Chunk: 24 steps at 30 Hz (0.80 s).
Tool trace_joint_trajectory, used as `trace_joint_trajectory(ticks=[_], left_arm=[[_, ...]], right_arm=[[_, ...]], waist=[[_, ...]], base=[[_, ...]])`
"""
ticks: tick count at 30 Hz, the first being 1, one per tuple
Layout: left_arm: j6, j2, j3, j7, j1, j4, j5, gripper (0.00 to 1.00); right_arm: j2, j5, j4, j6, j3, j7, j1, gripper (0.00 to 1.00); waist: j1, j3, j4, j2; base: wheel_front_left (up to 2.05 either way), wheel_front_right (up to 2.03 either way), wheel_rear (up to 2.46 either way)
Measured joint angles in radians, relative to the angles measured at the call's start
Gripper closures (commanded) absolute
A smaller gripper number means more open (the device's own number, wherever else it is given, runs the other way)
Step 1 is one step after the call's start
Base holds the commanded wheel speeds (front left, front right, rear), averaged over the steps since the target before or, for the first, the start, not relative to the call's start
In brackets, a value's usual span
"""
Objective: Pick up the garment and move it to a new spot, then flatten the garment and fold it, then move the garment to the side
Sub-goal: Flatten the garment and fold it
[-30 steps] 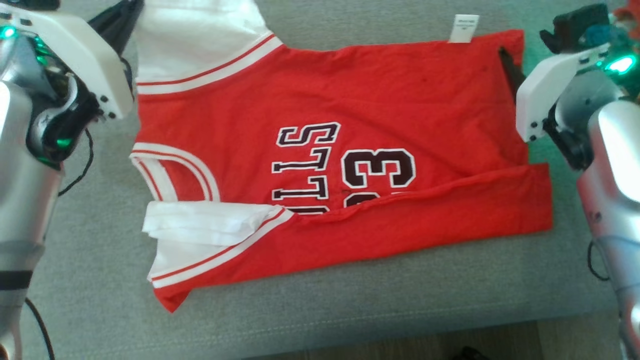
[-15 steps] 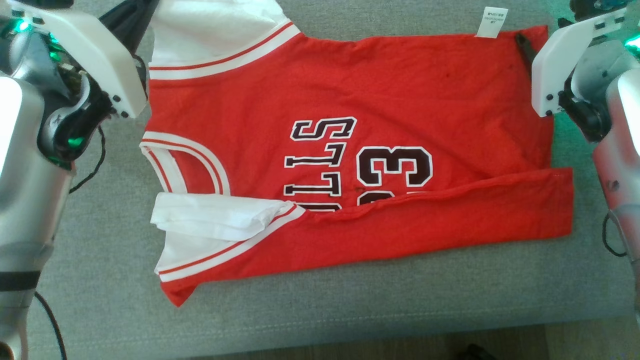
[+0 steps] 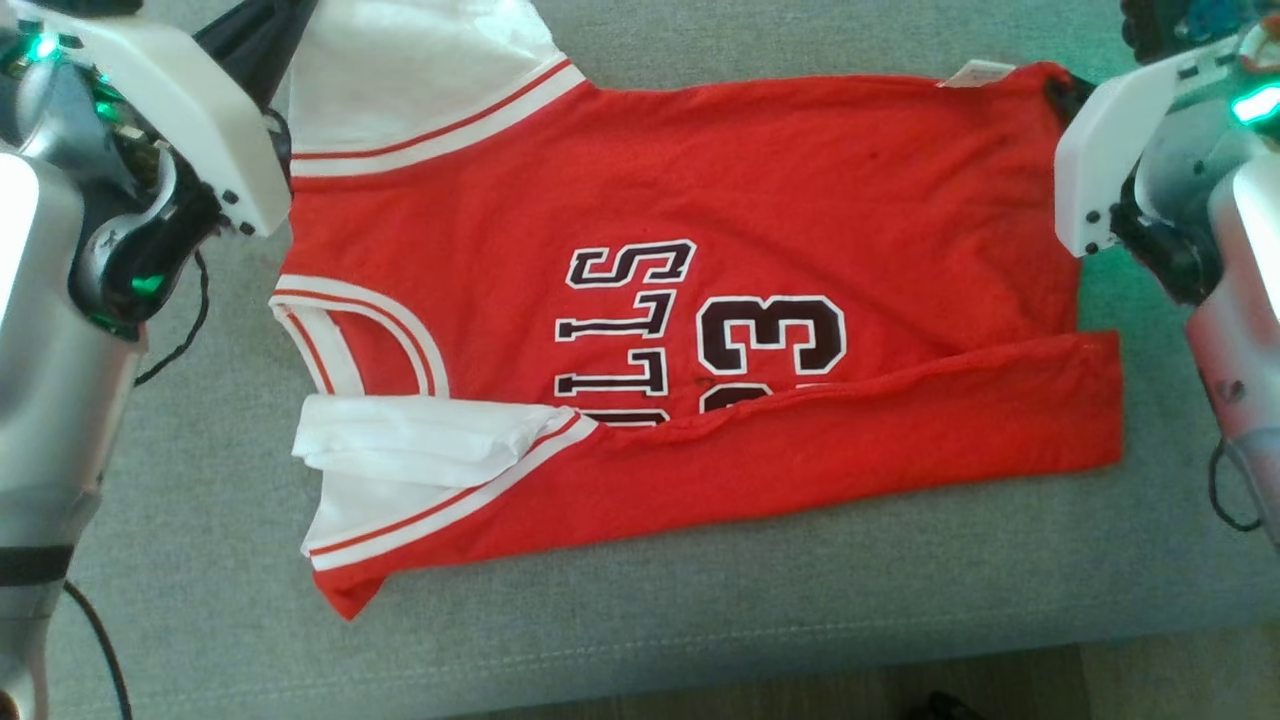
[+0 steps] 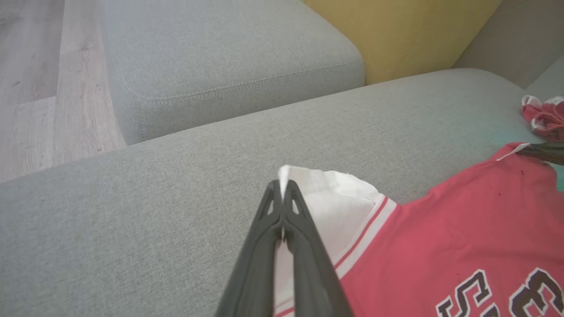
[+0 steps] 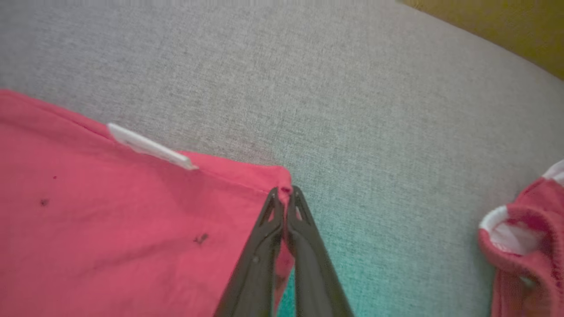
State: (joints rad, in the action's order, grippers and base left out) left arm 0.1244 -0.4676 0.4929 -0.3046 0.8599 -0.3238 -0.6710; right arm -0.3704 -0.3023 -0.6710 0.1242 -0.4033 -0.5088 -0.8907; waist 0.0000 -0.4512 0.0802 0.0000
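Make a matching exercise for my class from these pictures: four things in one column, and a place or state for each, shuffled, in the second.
Things:
1 left hand
2 right hand
3 white label
4 yellow cushion

Places or states:
A sticks out at the edge of the jersey
B shut on the jersey's red corner
C beyond the grey sofa seat
D shut on the jersey's white sleeve

Pairs: 1-D, 2-B, 3-A, 4-C

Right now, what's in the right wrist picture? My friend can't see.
The right end effector is pinched shut on the corner of a red shirt lying on a grey sofa. A white tag sticks out nearby.
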Motion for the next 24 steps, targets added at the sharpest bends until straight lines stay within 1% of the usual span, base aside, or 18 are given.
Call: trace_joint_trajectory(ticks=[6,10,14,17,24], left_arm=[[-0.003,-0.015,-0.020,0.035,-0.048,0.069,-0.024,1.00],[-0.020,-0.030,-0.034,0.062,-0.126,0.151,-0.045,1.00],[-0.053,-0.047,-0.059,0.097,-0.230,0.253,-0.054,1.00],[-0.088,-0.061,-0.070,0.118,-0.330,0.339,-0.069,1.00],[-0.166,-0.074,-0.093,0.176,-0.570,0.511,-0.089,1.00]], right_arm=[[0.002,-0.025,0.047,0.000,0.025,0.092,0.039,1.00],[0.010,-0.026,0.088,0.000,0.038,0.157,0.085,1.00],[0.015,-0.035,0.140,0.000,0.068,0.216,0.160,1.00],[0.020,-0.039,0.188,0.000,0.102,0.246,0.229,1.00],[0.051,-0.029,0.312,0.000,0.194,0.267,0.414,1.00]], waist=[[0.0000,0.021,0.002,0.0000],[0.0000,0.045,0.002,0.0000],[0.0000,0.076,0.001,0.0000],[0.0000,0.104,0.001,0.0000],[0.0000,0.163,-0.002,0.0000]], base=[[0.00,0.00,0.00],[0.00,0.00,0.00],[0.00,0.00,0.00],[0.00,0.00,0.00],[0.00,0.00,0.00]])
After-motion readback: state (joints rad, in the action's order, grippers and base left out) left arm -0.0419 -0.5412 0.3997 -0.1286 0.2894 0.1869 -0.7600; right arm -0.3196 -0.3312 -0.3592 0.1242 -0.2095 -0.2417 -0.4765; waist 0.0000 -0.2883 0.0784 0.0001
